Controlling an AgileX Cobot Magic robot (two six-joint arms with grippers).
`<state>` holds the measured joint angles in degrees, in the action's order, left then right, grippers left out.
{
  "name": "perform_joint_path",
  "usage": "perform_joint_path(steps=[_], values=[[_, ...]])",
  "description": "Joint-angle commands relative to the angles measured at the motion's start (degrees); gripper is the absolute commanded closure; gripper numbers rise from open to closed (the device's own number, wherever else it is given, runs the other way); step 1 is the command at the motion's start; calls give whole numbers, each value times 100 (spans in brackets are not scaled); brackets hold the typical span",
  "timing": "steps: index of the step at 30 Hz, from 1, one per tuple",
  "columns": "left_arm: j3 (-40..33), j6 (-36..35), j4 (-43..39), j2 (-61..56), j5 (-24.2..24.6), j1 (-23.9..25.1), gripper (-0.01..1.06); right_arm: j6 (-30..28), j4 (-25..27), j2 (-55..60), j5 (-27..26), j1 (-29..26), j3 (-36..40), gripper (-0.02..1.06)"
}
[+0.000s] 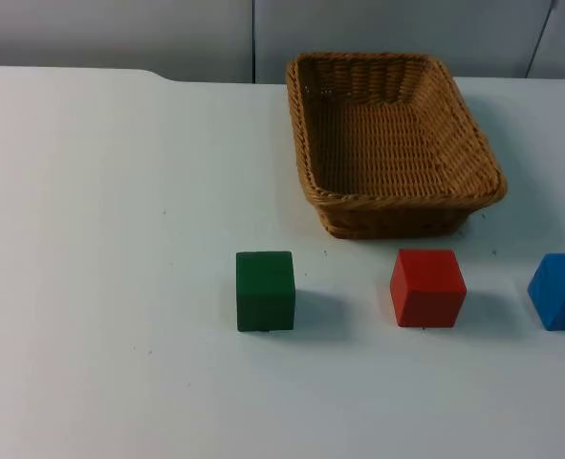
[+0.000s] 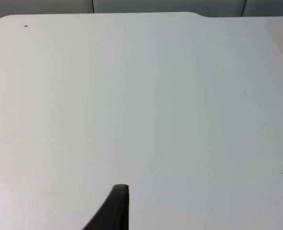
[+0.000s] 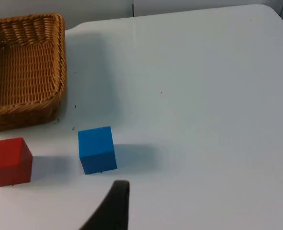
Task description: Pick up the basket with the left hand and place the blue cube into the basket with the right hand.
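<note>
Woven tan wicker makes up the rectangular basket (image 1: 394, 143), which stands empty on the white tabletop (image 1: 110, 210) and looks light and fairly stiff, best gripped on its thick braided rim. Just beyond its near right corner sits the small blue cube (image 3: 97, 149), seemingly hard and smooth-sided, suited to a pinch across opposite flat faces. Neither the left hand (image 2: 113, 209) nor the right hand (image 3: 113, 207) holds anything; their opening cannot be told.
</note>
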<state>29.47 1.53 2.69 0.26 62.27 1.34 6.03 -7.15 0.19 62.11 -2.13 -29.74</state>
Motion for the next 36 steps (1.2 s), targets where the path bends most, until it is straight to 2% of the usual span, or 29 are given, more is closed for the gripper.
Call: perform_joint_path(steps=[1, 15, 21, 27, 36], values=[[-20, -21, 8, -26, -56, -41, 0, -86, -20, -19, -71, -47, 26, 0], [132, -17, 317, -26, -154, -41, 0, -207, -33, -19, -304, -47, -245, 0], [433, -18, 449, 453, -225, -41, 0, -218, -33, 756, -281, -47, -597, 1], [783, -18, 496, 1013, -407, -41, 0, -495, -33, 1541, -422, -47, -1001, 1], [984, -18, 623, 1793, -893, -41, 0, -542, -54, 2823, -788, -47, -1596, 1]])
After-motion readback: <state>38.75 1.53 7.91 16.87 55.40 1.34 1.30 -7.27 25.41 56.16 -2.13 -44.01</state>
